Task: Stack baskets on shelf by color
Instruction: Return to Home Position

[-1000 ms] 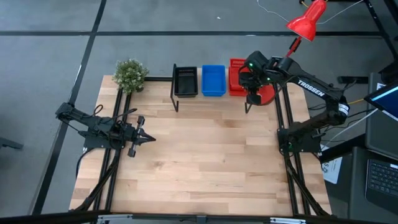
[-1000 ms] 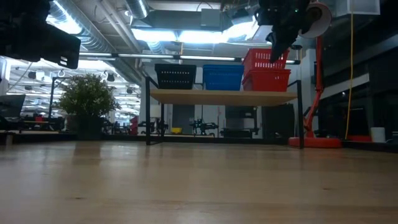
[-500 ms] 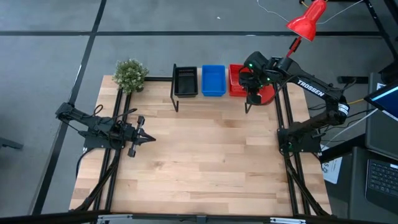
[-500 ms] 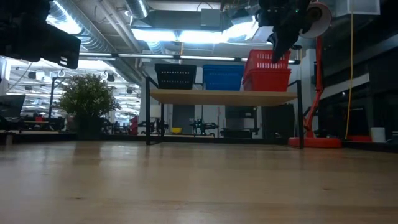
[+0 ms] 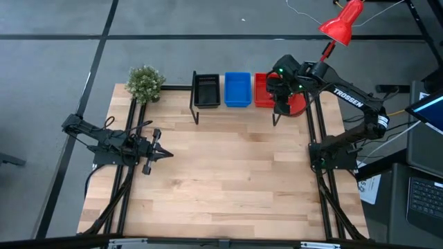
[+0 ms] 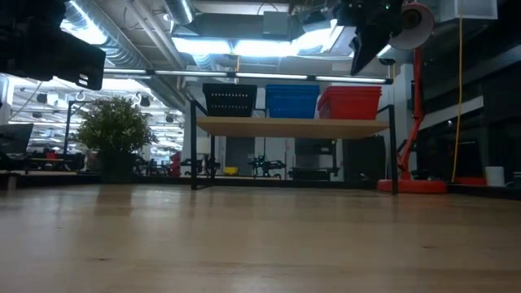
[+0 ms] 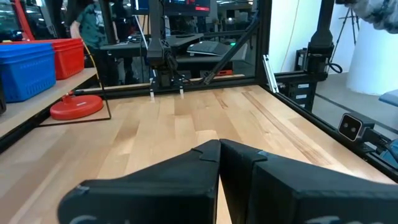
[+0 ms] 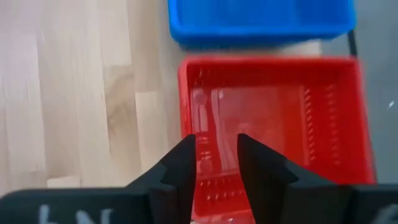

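High view – right gripper (image 5: 280, 95) hovers over red basket stack (image 5: 261, 90) at right end of shelf (image 6: 291, 127); right wrist view shows fingers (image 8: 184, 163) slightly parted, nothing held. Low view – shelf carries three stacks side by side: black baskets (image 6: 229, 100), blue baskets (image 6: 291, 101), red stack. Left gripper (image 5: 161, 153) over left part of table (image 5: 228, 187), well apart from shelf, fingers pressed together, empty.
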